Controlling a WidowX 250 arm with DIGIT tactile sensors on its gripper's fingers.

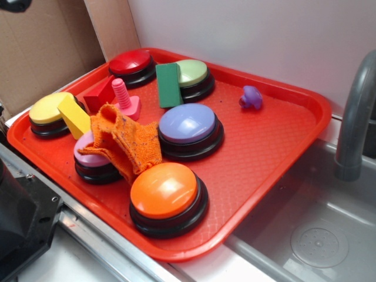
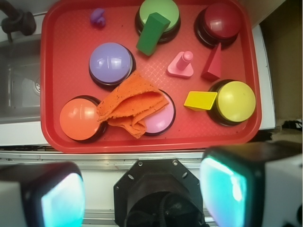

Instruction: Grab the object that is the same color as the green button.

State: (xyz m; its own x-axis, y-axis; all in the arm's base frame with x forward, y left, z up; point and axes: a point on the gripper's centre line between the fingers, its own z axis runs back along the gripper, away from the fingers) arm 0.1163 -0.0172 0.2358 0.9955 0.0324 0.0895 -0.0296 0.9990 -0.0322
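Tray [image 1: 282, 147]: red, holds everything you see here; metal sink [image 1: 329, 229] just beside its right edge, grey faucet [image 1: 355, 117] rising there.
Yellow button [image 1: 50, 108]: far left of the exterior view, with the yellow block [image 1: 73, 116] leaning against its right side.
Pink button [image 1: 88, 157]: near the front left, half hidden under the orange cloth [image 1: 126, 141], which drapes over its top.
Red block [image 1: 98, 94]: wedge shape, just behind the yellow block.
Pink peg [image 1: 123, 97]: upright on its flat base, just beside the red block.
Red button [image 1: 131, 63]: back of the tray, behind the peg.
Orange button [image 1: 167, 191]: front of the tray, nearest you, touching the cloth's edge.
Green block [image 1: 168, 85]: dark green slab, standing on edge and tilted, leaning against the left side of the green button [image 1: 194, 75]; you find the pair at the back, right of the red button.
Lavender-blue button [image 1: 188, 124]: centre of the tray, just in front of the green pair.
Purple piece [image 1: 251, 98]: small, alone, well apart toward the right.
Gripper [image 2: 142, 194]: in the wrist view its two pads [image 2: 225, 187] stand wide apart, holding nothing, off the tray's near edge and well apart from the green block.
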